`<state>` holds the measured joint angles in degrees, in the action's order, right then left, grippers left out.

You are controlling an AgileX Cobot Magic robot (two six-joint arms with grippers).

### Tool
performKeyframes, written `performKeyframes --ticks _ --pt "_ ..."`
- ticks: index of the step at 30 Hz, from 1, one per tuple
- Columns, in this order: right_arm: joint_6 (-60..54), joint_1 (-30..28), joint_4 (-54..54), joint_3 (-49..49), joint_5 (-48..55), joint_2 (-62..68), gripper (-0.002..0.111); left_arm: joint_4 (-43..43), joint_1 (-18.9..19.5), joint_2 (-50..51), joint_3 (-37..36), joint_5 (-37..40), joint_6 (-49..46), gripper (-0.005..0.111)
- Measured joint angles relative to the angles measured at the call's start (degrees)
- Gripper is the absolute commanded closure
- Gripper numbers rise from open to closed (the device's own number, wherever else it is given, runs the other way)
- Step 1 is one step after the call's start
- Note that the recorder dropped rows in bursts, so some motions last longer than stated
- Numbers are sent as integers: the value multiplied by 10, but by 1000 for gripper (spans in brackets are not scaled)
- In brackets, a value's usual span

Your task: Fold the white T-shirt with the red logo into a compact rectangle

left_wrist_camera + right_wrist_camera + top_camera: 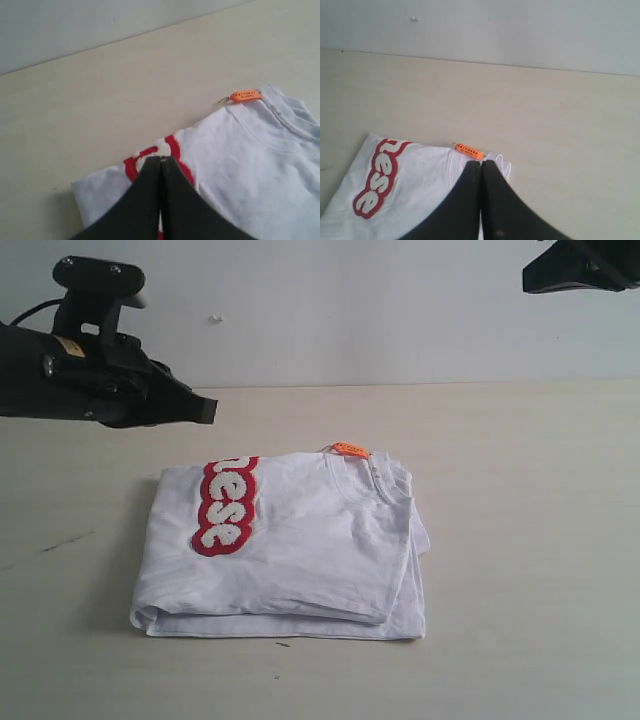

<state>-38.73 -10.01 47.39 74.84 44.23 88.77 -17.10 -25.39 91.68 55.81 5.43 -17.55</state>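
The white T-shirt lies folded into a rough rectangle on the table, collar and orange tag toward the far edge. Part of the red logo shows on its left portion, reading "ese". My left gripper hovers above the table to the shirt's upper left, raised clear of the cloth, its jaws shut with nothing between them. The right gripper is shut and empty too, high above the shirt's collar side; only the arm's black end shows at the exterior view's top right corner.
A pale wooden table spreads around the shirt, with a white wall behind it. A faint dark scuff marks the table at the left, and a tiny speck lies near the shirt's front edge.
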Motion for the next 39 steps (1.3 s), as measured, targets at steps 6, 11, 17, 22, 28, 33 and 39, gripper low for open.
performKeyframes --ticks 6,11,17,22,28,33,39 --pt "-12 0 0 -40 -8 -2 108 -3 1 -37 -46 -43 0 107" --pt "-14 34 -38 -59 -17 19 108 -8 1 -62 -59 -59 0 107" --pt "10 115 -96 -61 -16 151 100 -10 1 -53 -70 -46 0 107" --pt "10 118 -99 -63 1 235 70 -12 1 -35 -70 -45 0 107" --pt "-23 118 -64 -63 4 283 59 -12 1 -29 -70 -45 0 107" --pt "-57 118 -26 -63 11 313 56 -12 1 -29 -70 -45 0 107" --pt "-124 118 62 -63 29 327 57 -12 1 -29 -70 -45 0 107"
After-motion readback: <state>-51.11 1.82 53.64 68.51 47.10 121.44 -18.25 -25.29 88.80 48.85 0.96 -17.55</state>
